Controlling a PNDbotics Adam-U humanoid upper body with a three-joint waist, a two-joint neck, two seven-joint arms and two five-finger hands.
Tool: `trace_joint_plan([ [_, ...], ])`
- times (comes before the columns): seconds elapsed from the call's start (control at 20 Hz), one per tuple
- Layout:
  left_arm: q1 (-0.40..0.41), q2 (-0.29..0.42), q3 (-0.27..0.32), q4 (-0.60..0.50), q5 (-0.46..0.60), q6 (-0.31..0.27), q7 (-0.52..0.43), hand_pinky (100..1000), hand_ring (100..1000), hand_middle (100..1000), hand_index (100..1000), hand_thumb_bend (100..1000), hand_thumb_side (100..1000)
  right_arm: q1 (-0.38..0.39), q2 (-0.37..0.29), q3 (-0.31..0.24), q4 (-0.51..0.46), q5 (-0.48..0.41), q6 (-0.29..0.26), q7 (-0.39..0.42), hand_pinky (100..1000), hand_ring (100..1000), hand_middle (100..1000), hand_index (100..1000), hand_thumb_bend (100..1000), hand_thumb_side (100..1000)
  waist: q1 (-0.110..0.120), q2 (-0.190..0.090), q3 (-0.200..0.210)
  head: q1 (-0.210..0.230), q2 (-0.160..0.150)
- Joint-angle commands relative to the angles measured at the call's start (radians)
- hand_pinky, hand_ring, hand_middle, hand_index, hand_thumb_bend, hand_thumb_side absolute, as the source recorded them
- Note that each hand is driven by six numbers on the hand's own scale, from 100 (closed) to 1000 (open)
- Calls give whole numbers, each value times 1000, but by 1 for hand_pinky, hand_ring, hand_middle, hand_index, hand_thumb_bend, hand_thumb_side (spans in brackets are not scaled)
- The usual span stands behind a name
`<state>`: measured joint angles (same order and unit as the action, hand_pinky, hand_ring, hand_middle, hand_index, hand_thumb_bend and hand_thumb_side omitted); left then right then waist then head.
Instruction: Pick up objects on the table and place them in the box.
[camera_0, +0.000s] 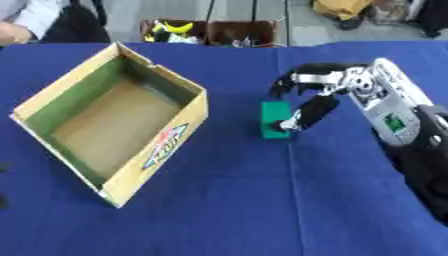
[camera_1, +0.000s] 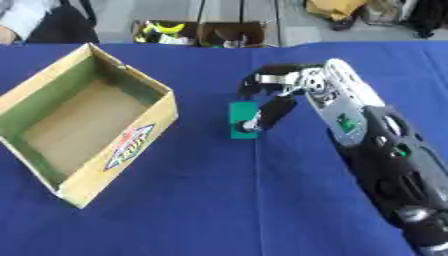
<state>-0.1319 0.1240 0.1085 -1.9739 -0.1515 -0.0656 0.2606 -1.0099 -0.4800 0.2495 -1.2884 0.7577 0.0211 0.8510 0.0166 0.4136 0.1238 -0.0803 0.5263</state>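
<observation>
A small green block (camera_0: 273, 119) stands on the blue table (camera_0: 262, 200), just right of the open cardboard box (camera_0: 114, 120). My right hand (camera_0: 328, 85) comes in from the right and arches over the block. Its thumb (camera_0: 302, 116) reaches down across the block's front face, while its bent fingers (camera_0: 282, 86) hang just behind the block's top, a thin gap showing between them and the block. The block rests on the table. The box is empty, with a green inner wall and a printed logo on its front side. Only dark fingertips of my left hand show, at the left eye view's left edge.
Beyond the table's far edge stand crates (camera_0: 210, 32) with yellow and dark items. A seated person (camera_0: 35, 22) is at the far left corner. Blue cloth spreads in front of the box and the block.
</observation>
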Motion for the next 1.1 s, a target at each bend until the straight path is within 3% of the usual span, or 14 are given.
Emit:
trace_joint_plan([
  [0.05,-4,15,2,-14,-2,2,-1,227,589,631,858,100,888,-13,-9,2,3,3,-5,11,813,889,771,867,359,428,1,-19,3,3,-2],
  [0.55,-4,15,1,-15,-1,1,-1,228,589,631,858,100,889,-15,2,8,26,21,-8,2,807,881,742,842,345,420,1,-17,7,0,-3],
  [0.6,-4,15,1,-15,-1,1,-1,228,590,632,859,100,889,-16,3,5,25,22,-3,-8,789,854,666,781,257,419,1,-17,7,0,-3],
  [0.75,-4,15,1,-15,-1,1,-1,228,591,632,859,100,889,-17,4,-1,23,24,21,-55,766,816,598,714,100,356,1,-16,7,0,-2],
  [0.95,-4,15,0,-14,-1,2,-2,228,592,632,859,100,887,-21,6,-5,22,18,68,-113,733,771,523,634,100,247,1,-17,6,0,-2],
  [1.1,-3,16,1,-14,-1,2,-2,228,592,632,859,100,886,-22,5,-3,17,8,97,-141,723,760,511,621,100,233,0,-18,6,0,0],
])
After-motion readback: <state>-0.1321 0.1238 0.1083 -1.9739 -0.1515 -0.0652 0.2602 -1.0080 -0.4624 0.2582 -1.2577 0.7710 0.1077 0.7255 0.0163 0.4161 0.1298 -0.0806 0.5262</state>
